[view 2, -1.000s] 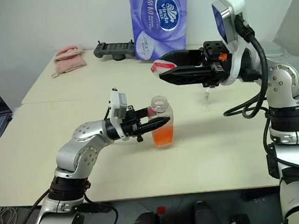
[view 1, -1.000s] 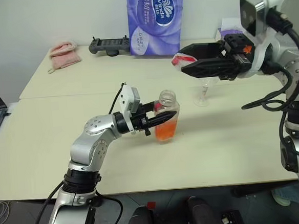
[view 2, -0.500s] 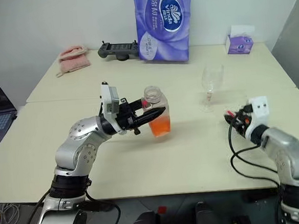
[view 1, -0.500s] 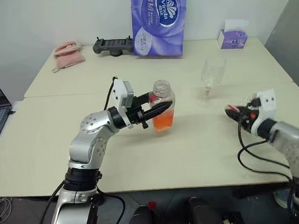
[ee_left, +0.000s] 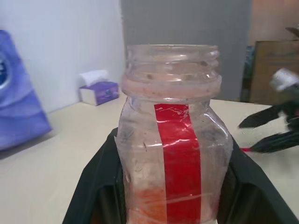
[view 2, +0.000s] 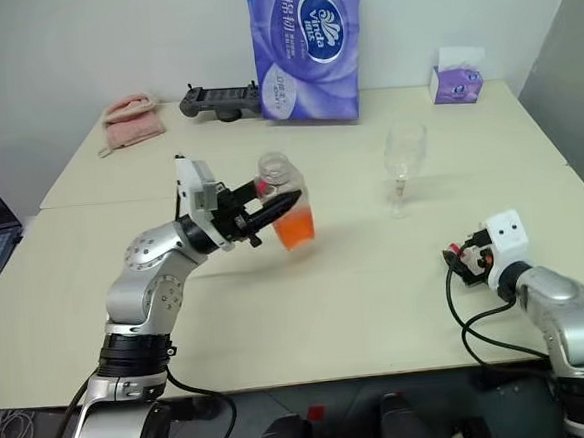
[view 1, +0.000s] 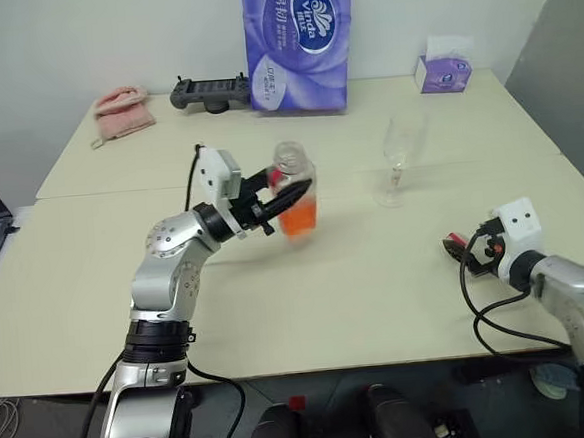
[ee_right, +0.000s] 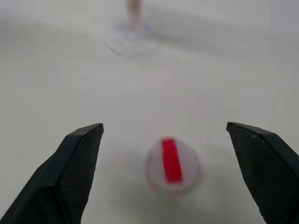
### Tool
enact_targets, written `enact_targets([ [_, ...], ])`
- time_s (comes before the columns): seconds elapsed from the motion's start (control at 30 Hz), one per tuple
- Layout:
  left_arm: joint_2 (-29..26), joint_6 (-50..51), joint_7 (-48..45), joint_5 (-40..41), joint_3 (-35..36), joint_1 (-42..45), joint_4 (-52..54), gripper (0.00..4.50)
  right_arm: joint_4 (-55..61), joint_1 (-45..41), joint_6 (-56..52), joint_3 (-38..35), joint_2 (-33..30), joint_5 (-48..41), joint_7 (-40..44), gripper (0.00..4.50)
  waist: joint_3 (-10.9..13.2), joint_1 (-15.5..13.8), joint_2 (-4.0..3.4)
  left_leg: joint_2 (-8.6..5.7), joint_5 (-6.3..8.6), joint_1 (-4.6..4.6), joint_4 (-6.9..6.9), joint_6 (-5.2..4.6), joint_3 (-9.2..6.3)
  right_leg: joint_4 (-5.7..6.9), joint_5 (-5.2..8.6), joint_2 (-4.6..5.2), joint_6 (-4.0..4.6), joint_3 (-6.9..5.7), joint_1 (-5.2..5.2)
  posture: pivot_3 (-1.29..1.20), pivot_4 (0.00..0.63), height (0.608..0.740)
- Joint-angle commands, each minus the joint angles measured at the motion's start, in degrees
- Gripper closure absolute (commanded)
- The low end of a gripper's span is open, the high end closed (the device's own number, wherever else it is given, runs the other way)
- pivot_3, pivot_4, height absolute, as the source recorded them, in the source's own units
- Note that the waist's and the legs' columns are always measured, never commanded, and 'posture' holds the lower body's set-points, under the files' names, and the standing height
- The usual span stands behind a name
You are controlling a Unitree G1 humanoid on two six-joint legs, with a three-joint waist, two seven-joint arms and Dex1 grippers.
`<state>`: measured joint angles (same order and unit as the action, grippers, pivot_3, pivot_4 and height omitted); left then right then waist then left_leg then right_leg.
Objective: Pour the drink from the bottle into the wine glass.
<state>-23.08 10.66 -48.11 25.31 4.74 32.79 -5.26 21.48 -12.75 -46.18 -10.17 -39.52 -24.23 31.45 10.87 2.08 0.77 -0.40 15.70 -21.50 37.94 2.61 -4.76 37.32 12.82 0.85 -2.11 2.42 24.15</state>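
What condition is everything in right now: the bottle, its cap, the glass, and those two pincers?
bottle: uncapped, lifted off the table, tilted, part full of orange-red drink
cap: off, lying on the table
wine glass: upright, empty
left pincer: shut on the bottle
right pincer: open wide, the cap lying between its fingers

The bottle (view 1: pixel 295 201) is sitting between the left claw's (view 1: pixel 288 194) fingers, lifted off the counter (view 1: pixel 377 293). The wine glass (view 1: pixel 398 157) is standing to that claw's right. The cap (ee_right: pixel 171 161) is lying between the right claw's (ee_right: pixel 171 140) spread fingers (glass foot beyond).
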Motion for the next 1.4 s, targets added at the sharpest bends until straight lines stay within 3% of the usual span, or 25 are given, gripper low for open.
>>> enact_targets([
  [0.03, -1.8, -3.1, 7.9, -3.6, 5.2, 1.2, -2.0, 2.71, 13.7, -8.5, -4.6, 7.7, 0.5, -11.6, 8.8, 0.0, 0.0, 0.3, 0.03, 0.05, 0.0, 0.03, -0.01, -0.01, 0.0, 0.0, 0.0, -0.05, -0.01, 0.0, -0.01, 0.0, 0.15, 0.74],
  [0.13, -2.6, -4.2, 14.3, -6.8, 7.1, 2.0, -5.4, 2.71, 13.7, -15.4, -4.0, 15.0, 6.6, -10.5, 6.3, 0.0, -0.1, 0.3, 0.17, 0.18, 0.03, 0.06, -0.05, -0.05, -0.16, 0.0, 0.01, -0.21, -0.02, -0.12, -0.05, 0.0, 0.15, 0.74],
  [0.27, -2.8, -6.8, 21.6, -6.2, 13.3, 3.0, -11.4, 2.71, 3.7, -24.1, 0.0, 23.6, 23.0, -1.1, -6.8, 0.0, -0.1, 0.3, 0.25, 0.15, 0.02, 0.01, 0.01, -0.03, -0.12, 0.01, -0.19, -0.15, 0.25, -0.08, 0.02, 0.0, 0.15, 0.74],
  [0.43, -3.4, -10.8, 20.1, -5.5, 15.0, 2.8, -15.9, 2.71, -2.3, -26.0, 3.2, 28.5, 29.4, 5.8, -10.6, 0.0, -0.1, -1.0, 0.37, 0.0, 0.02, -0.33, 0.0, 0.04, -0.33, -0.04, -0.24, 0.21, 0.29, -0.35, 0.24, 0.0, 0.15, 0.74],
  [0.67, -3.0, -13.4, 18.0, -5.0, 15.8, 2.0, -21.4, 2.71, -4.0, -26.1, 4.2, 27.5, 29.2, 8.1, -9.3, 0.0, -0.2, -1.1, 0.4, -0.18, 0.02, -0.49, 0.07, 0.04, -0.07, -0.35, -0.5, 0.49, -0.13, -0.1, 0.26, 0.0, 0.15, 0.74],
  [0.9, -2.6, -15.0, 18.1, -6.4, 14.6, -1.0, -20.4, 0.44, -3.2, -24.7, 3.5, 26.1, 26.6, 7.9, -7.9, 0.0, -0.2, -0.3, 0.4, -0.04, 0.02, -0.3, 0.03, 0.03, -0.09, -0.15, -0.54, 0.16, -0.05, -0.15, 0.25, 0.0, 0.15, 0.74],
  [0.97, -2.6, -14.8, 18.9, -6.4, 14.6, -2.0, -19.5, 0.09, -3.1, -24.4, 3.6, 26.0, 26.3, 8.0, -7.6, 0.0, -0.2, -0.2, 0.4, -0.03, 0.02, -0.28, 0.03, 0.03, -0.08, -0.13, -0.54, 0.16, -0.05, -0.14, 0.25, 0.0, 0.15, 0.74],
  [1.4, -2.3, -8.8, 21.2, -4.4, 15.1, -9.2, -9.9, 0.09, -5.1, -24.0, 4.7, 24.5, 25.4, 8.3, -7.0, 0.0, -0.2, -0.2, 0.4, -0.05, 0.03, -0.3, 0.03, 0.02, -0.06, -0.17, -0.54, 0.18, -0.05, -0.1, 0.25, 0.0, 0.15, 0.74],
])
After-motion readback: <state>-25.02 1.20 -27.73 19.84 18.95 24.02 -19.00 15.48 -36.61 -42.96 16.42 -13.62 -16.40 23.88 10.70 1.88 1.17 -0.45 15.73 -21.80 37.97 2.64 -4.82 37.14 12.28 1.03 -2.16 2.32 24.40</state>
